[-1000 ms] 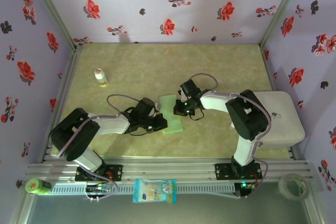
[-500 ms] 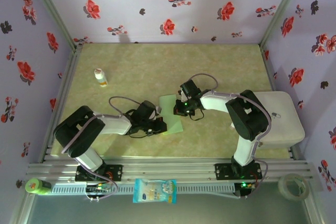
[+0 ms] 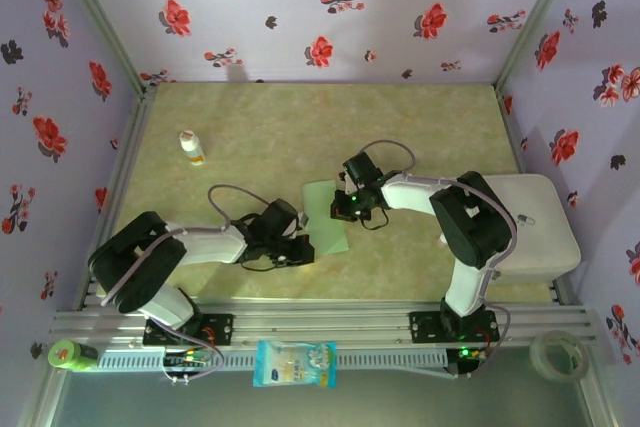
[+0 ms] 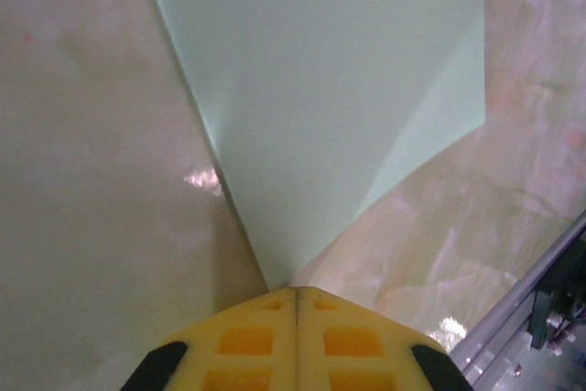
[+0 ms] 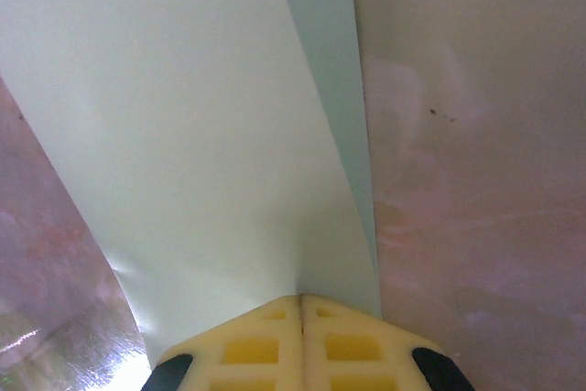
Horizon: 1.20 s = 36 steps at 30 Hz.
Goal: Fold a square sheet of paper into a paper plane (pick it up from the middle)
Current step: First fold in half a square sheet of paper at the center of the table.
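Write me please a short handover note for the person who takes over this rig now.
Left end effector: shut on the near corner of the paper.
Right end effector: shut on its right edge.
The paper is mid-table, between both arms.
Done: paper gripped; one layer seems doubled over.
Left: the creases; no plane shape yet.
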Available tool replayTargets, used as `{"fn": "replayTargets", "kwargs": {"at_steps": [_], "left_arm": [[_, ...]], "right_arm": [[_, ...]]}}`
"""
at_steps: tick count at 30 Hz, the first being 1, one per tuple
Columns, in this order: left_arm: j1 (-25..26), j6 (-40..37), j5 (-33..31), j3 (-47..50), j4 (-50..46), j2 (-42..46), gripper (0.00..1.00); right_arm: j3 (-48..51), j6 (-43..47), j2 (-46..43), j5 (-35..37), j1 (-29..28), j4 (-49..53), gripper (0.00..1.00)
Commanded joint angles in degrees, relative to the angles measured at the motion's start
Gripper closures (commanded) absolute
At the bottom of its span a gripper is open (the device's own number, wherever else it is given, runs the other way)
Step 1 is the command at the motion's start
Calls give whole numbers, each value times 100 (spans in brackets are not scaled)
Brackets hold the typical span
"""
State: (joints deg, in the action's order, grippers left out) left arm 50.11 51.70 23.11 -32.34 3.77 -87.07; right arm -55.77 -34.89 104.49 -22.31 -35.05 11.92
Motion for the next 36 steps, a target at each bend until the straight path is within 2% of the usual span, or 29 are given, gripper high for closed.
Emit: {"fn": "replayTargets", "kwargs": {"at_steps": [1, 5, 9, 12, 17, 21, 36], "left_arm": [[7, -41, -79, -42, -224, 572, 100], [-464, -139, -130, -391, -252, 732, 99], [-1013, -181, 3, -808, -175, 175, 100], [-1218, -254, 109, -1167, -5, -298, 100], [-1337, -420, 143, -1743, -8, -1000, 100], [-1388, -463, 136, -1837, 27, -1348, 100], [-1580, -542, 89, -1102, 300, -1735, 100]], "right_arm": [[391, 19, 478, 1067, 7, 970, 100], [361, 44, 448, 1025, 7, 974, 100], [303, 65, 472, 974, 7, 979, 100], [262, 80, 479, 958, 7, 1010, 100], [257, 92, 495, 950, 9, 1031, 100], [251, 114, 518, 953, 7, 1028, 100], [259, 106, 571, 979, 11, 1045, 100]]}}
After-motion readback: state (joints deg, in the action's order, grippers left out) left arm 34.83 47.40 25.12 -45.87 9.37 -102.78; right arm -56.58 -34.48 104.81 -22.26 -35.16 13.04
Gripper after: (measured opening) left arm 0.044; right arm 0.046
